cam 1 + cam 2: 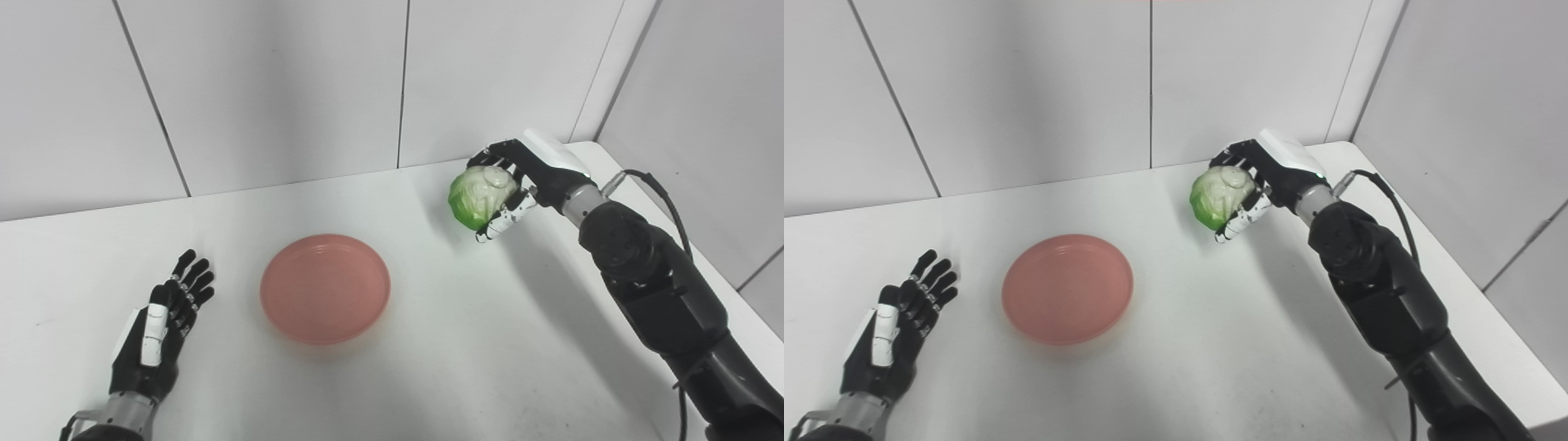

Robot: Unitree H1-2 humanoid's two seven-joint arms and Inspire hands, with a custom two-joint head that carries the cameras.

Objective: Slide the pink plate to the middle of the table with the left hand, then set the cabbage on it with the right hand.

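Pink plate point(325, 288) sat flat around mid-table, slightly left of centre, nothing on it. Slide step looked done, judging by where it lay.

Left hand point(160, 327) rested near-left on the white table point(429, 343), fingers spread and extended, holding nothing. It was just beside the plate's left rim but apart from it, probably parked there to keep clear of the drop zone.

Right hand point(1258, 184) was at far right, fingers curled around the cabbage point(1220, 196). Grip came from the right and behind: fingers over the far top, thumb under the near side, so the green face pointed left toward the plate. The cabbage looked lifted off the surface, with a shadow on the table below and left of it, though a light touch couldn't be fully ruled out.

Cabbage was well apart from the plate, off to its right and farther back. Remaining work, as a judgement: carry it left and nearer, get it over the plate centre, lower, open fingers.

Risk: a round head could roll off the shallow rim if released high or off-centre.
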